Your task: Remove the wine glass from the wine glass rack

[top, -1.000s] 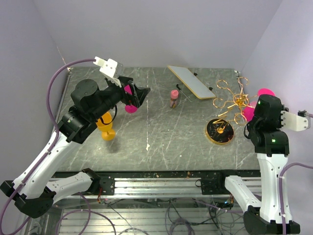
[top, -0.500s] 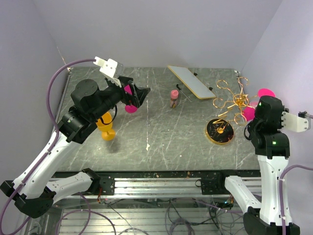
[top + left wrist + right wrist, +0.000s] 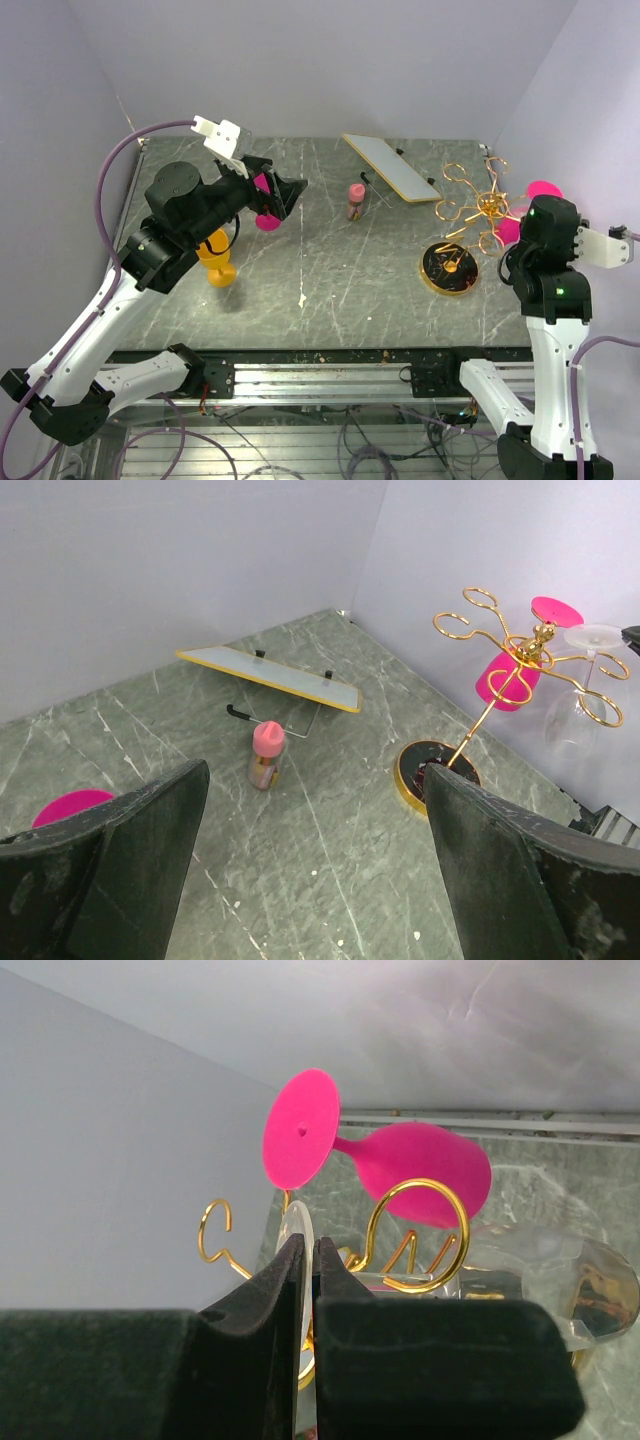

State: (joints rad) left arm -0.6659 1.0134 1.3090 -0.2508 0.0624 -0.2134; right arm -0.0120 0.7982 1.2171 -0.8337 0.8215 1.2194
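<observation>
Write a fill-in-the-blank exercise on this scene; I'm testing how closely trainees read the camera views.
The right gripper is shut on the foot of the clear wine glass, while the left gripper is ___.
On the gold wire wine glass rack, the pink wine glass hangs with its round foot pointing ___.
The small bottle beside the flat white board has a ___ cap.
The orange wine glass stands on the ___ arm's side of the table.
Missing words: open; up; pink; left.
</observation>
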